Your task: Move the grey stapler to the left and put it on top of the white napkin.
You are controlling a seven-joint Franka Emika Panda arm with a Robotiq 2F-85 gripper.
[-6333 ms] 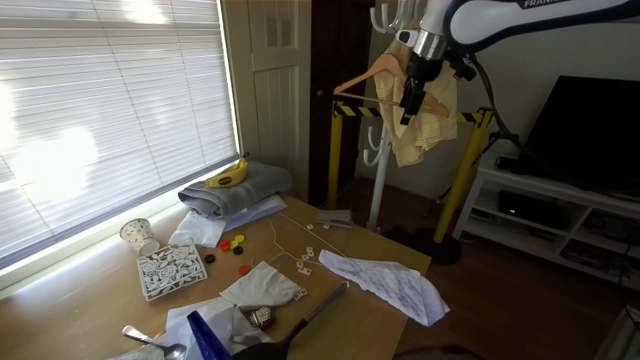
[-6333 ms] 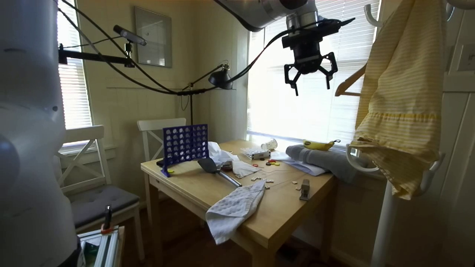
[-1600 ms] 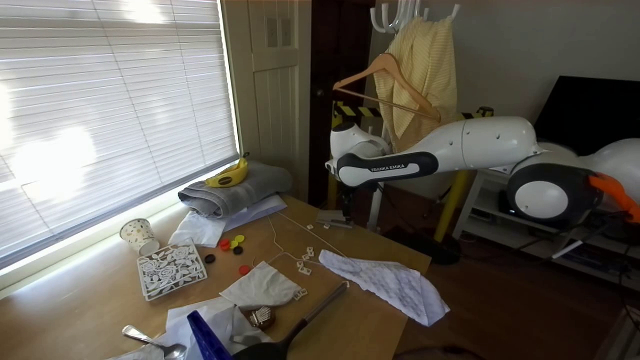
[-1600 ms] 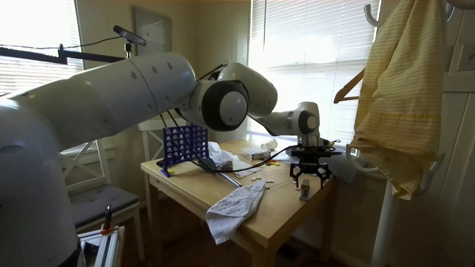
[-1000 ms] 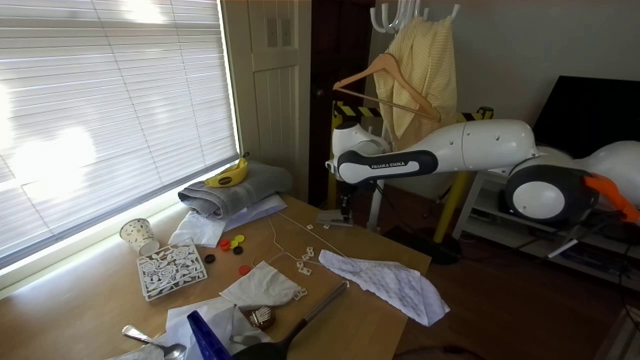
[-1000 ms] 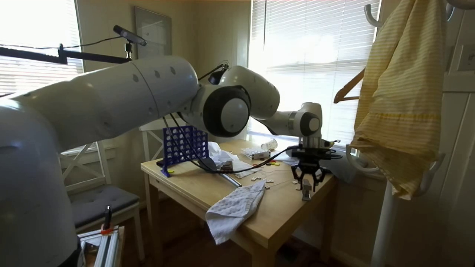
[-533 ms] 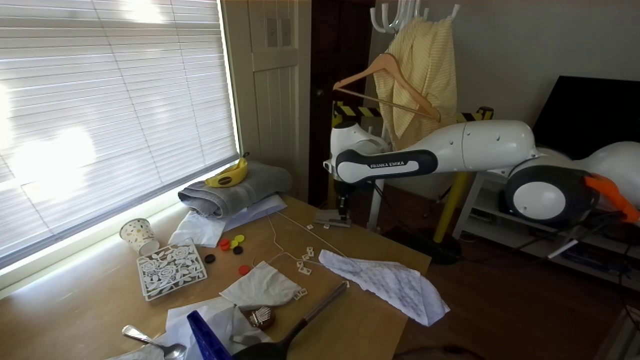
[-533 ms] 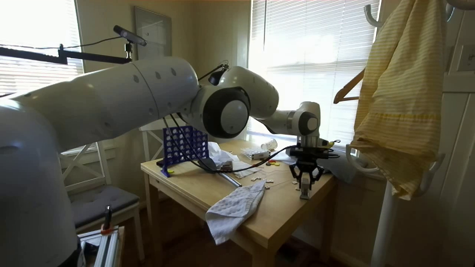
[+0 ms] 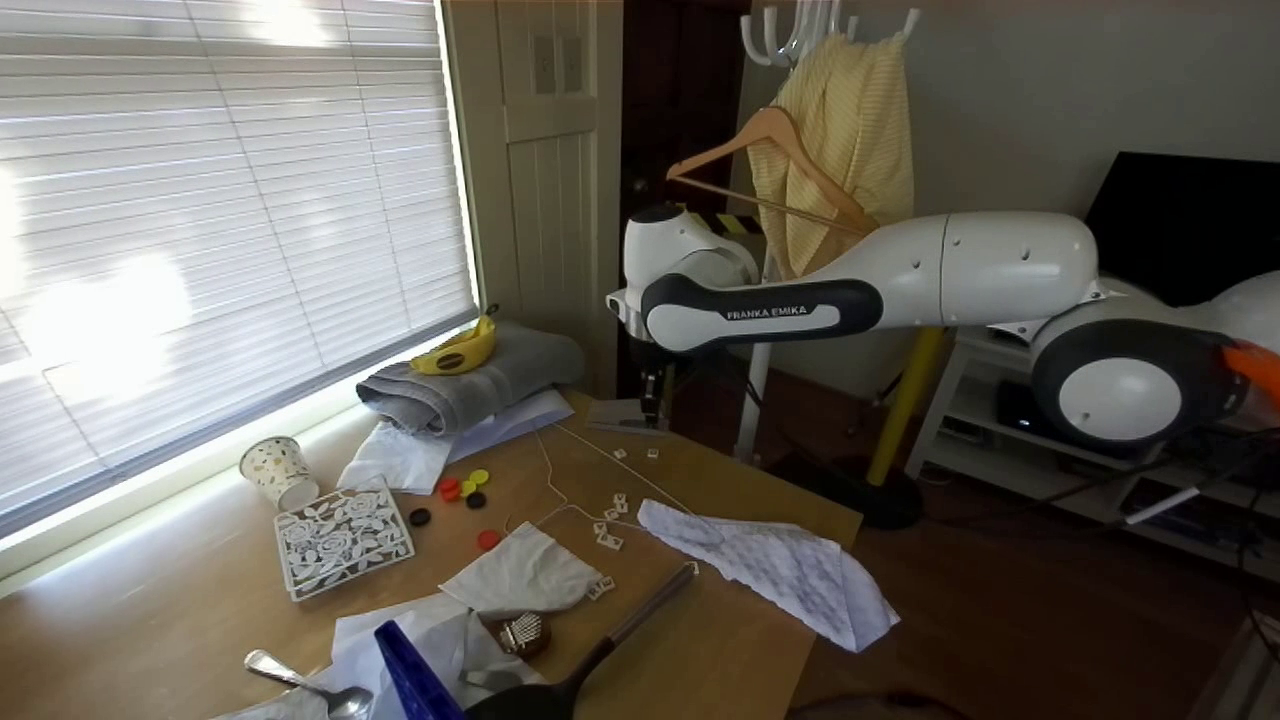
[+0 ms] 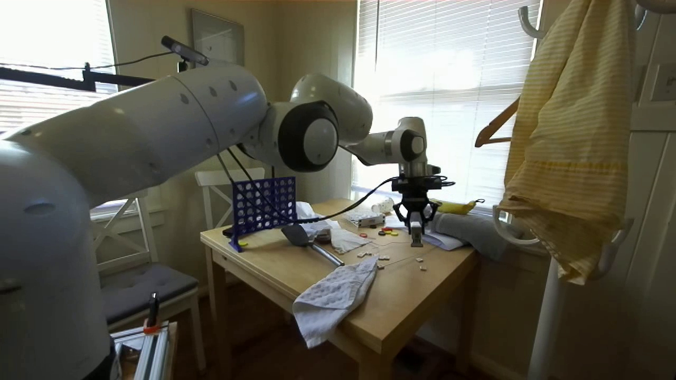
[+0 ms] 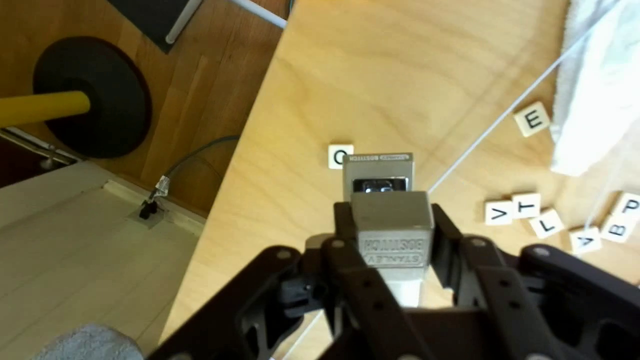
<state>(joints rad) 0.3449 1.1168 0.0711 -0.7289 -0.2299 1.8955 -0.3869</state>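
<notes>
The grey stapler [image 11: 392,245] is pinched between the dark fingers [image 11: 447,240] in the wrist view, its long body pointing away from the palm. In an exterior view my gripper [image 10: 415,226] points down, shut on the stapler [image 10: 416,240], which hangs a little above the table. Another exterior view has the stapler [image 9: 612,412] over the far table edge, its one end partly covered by the gripper [image 9: 652,405]. The white napkin [image 9: 525,570], small, off-white and rumpled, lies nearer the middle of the table, apart from the stapler.
Letter tiles [image 11: 500,212] and thin string lie below. A long white cloth [image 9: 770,560] drapes over the table edge. Near the window are a rolled grey towel [image 9: 500,375] with a banana [image 9: 455,350], coloured discs [image 9: 480,477] and a lattice trivet [image 9: 345,540]. A spatula [image 9: 640,610] lies nearer.
The jaws were apart around the stapler on the table and have shut on it. Since half a second ago the stapler has risen and moved left in both exterior views.
</notes>
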